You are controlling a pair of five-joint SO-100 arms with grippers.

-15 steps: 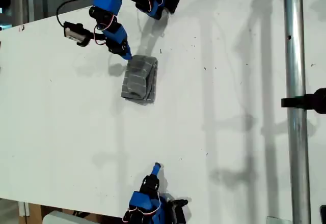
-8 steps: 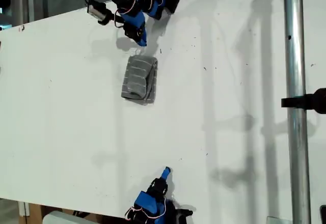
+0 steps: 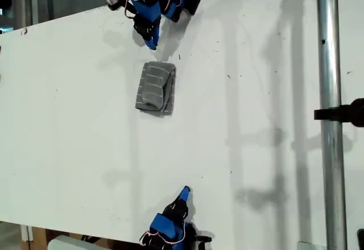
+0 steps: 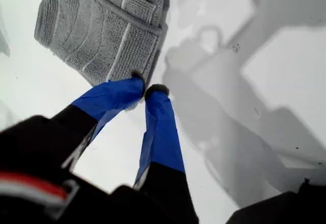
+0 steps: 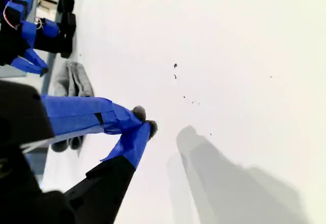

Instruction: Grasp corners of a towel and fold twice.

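**Retreating from the folded towel**

Since a second ago, my first gripper (image 3: 151, 44) has withdrawn toward the exterior view's top, clenched and empty. Folded, the towel (image 3: 154, 88) lies on the table (image 3: 256, 148), upper centre-left. First wrist view: towel (image 4: 102, 28) just beyond the fingertips. Second wrist view: my second gripper (image 5: 144, 121) clenched, empty.

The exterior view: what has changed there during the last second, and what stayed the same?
My first end effector left the towel's edge and drew back toward the view's top; it now hangs shut, clear of the cloth. My second end effector, also shut, shifted slightly toward the view's right. The towel stayed folded in place on the table.
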